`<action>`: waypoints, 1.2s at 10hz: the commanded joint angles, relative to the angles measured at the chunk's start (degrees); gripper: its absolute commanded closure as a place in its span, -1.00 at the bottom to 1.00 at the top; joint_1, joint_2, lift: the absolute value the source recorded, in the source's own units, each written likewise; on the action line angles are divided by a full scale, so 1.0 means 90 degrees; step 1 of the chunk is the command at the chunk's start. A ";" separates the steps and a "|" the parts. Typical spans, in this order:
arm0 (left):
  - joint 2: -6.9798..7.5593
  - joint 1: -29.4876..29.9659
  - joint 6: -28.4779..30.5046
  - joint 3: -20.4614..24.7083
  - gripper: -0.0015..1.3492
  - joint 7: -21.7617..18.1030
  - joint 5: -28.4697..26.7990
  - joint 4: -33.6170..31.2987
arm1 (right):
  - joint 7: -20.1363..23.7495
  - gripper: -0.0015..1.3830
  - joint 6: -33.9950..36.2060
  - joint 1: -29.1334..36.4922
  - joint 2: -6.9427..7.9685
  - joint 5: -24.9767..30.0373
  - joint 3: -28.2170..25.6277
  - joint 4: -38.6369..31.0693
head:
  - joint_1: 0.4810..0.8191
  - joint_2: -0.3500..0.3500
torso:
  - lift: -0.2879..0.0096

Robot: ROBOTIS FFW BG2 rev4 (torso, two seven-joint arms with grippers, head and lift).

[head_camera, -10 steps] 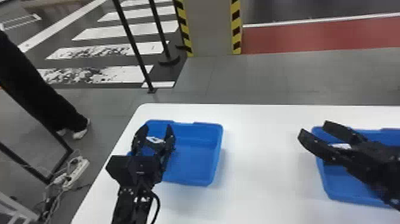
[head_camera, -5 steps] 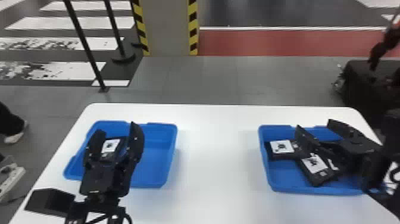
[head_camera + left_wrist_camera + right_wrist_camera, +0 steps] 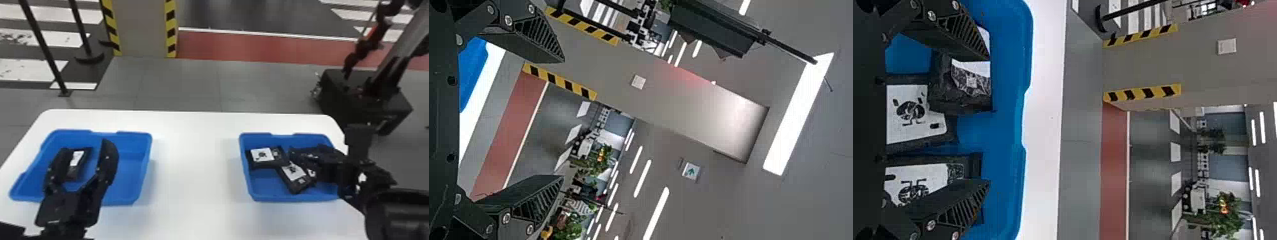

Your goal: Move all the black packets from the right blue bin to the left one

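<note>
In the head view my left gripper [image 3: 83, 146] stands open over the left blue bin [image 3: 135, 159], where a black packet [image 3: 75, 162] lies behind and between its fingers. My left gripper [image 3: 563, 117] has nothing between its fingertips in the left wrist view. My right gripper [image 3: 314, 156] is over the right part of the right blue bin [image 3: 287, 198]. Two black packets with white labels [image 3: 262, 155] [image 3: 295, 175] show there. The right wrist view has my right gripper [image 3: 988, 120] open, with a tilted, shiny-wrapped black packet [image 3: 958, 90] near one finger and flatter packets [image 3: 915, 112] beyond.
Between the two bins lies the white table top [image 3: 191, 166]. Behind the table, a black wheeled base [image 3: 360, 99] with an arm stands on the floor at the right, and a striped pillar [image 3: 140, 28] rises at the left.
The head view has shifted, bringing the right bin fully in. My right gripper has moved right and down over that bin. My left gripper is still open over the left bin.
</note>
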 commanded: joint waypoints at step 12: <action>-0.0017 0.0070 0.0388 -0.0020 -0.68 -0.0058 0.0164 -0.0001 | 0.0496 -0.77 -0.0198 -0.1243 0.0363 0.0541 0.0786 0.2091 | 0.27 -0.10 | 0.20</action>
